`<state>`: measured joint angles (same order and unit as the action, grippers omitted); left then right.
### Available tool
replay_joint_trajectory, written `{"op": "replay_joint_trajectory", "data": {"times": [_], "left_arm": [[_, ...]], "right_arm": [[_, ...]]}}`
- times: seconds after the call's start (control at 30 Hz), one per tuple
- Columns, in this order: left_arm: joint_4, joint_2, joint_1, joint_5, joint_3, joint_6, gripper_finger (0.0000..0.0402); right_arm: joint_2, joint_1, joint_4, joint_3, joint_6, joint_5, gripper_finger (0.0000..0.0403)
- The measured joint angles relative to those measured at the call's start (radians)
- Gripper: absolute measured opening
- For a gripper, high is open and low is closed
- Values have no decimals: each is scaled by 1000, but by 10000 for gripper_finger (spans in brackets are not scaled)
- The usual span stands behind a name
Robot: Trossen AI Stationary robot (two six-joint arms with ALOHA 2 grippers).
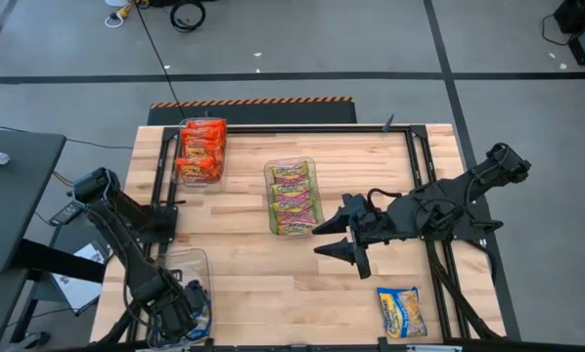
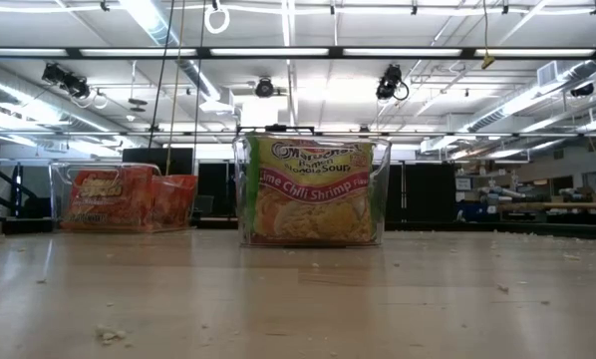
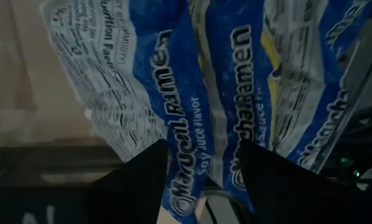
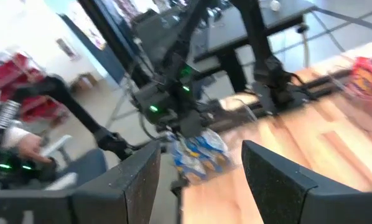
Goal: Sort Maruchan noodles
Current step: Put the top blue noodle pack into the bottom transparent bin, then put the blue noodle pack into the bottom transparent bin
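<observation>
Left claw (image 1: 180, 311): low at the near left corner of the bench, over the clear bin there; in the left wrist view its two dark fingers (image 3: 142, 180) stand to either side of blue-yellow-white packets (image 3: 223, 87) that fill the picture. Whether they press on a packet or only flank it, I cannot tell.
Right claw (image 1: 343, 242): above bare wood right of the bench's middle, fingers spread apart and holding nothing, pointing toward the left arm.
Near left bin (image 1: 190, 262): clear plastic, beside the left claw; blue packets show at its near end.
Loose packet (image 1: 401, 312): one blue-yellow-white packet flat on the bench near the right front edge, well apart from the near left bin.
Centre bin (image 1: 292, 196): holds the yellow-pink-green packets (image 2: 313, 194).
Far left bin (image 1: 202, 152): holds the orange-red packets (image 2: 114, 197).
Step in hand: by appearance, the blue kind is being placed in the near left bin by the left arm.
Next move: probably the loose packet; the right claw must turn back, descend on the flat crinkly film and carry it across.
</observation>
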<state>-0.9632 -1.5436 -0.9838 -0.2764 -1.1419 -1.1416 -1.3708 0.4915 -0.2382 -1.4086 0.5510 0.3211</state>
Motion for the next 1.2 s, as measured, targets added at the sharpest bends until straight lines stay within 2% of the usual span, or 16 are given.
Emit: {"op": "replay_joint_trajectory", "data": {"times": [0.1, 0.3, 0.53, 0.7, 0.9, 1.03, 1.2], "left_arm": [[-14, 6, 0, -18, 0, 2, 202], [-16, 52, 1, -23, 0, -25, 201], [-14, 136, 1, -33, 0, -152, 201], [-45, 201, 9, 99, 0, -223, 201], [-196, 204, 57, 296, 8, -268, 201], [-214, 188, 80, 303, 82, -265, 201], [-8, 188, 83, 276, 190, -281, 201]], "right_arm": [[0, 0, -77, 0, 0, 25, 231], [-61, 39, -361, 0, 34, 21, 231], [-220, 126, -419, 0, 112, -120, 230], [-278, 203, -621, 0, 246, -219, 230], [-350, 338, -885, 0, 329, -288, 226], [-404, 424, -951, 0, 340, -364, 224], [-473, 510, -964, 0, 345, -492, 224]]}}
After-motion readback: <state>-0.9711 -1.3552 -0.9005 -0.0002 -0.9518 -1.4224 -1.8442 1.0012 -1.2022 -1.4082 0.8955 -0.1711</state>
